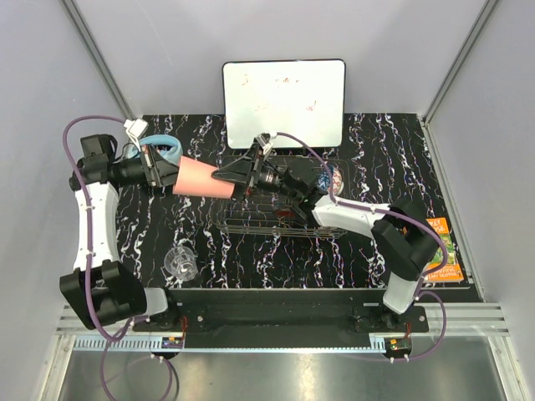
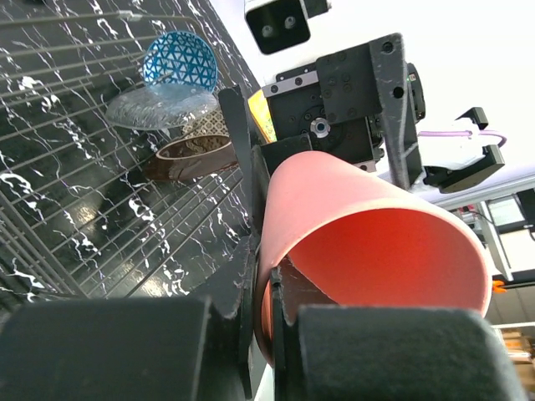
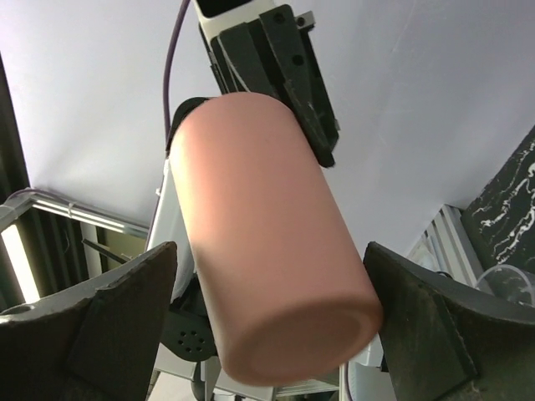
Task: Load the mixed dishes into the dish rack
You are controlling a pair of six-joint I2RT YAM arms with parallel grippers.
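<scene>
Left end effector [image 2: 269,334] pinching pink cup [image 2: 368,234] rim, right end effector [image 3: 267,284] agape

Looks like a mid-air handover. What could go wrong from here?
1. The left gripper pinches the pink cup only at its rim, and the right gripper has its jaws open on either side of the base. If the left lets go before they close, the cup would likely drop.
2. The cup hangs near the dish rack, which holds the blue patterned bowl. A fall might strike it.
</scene>
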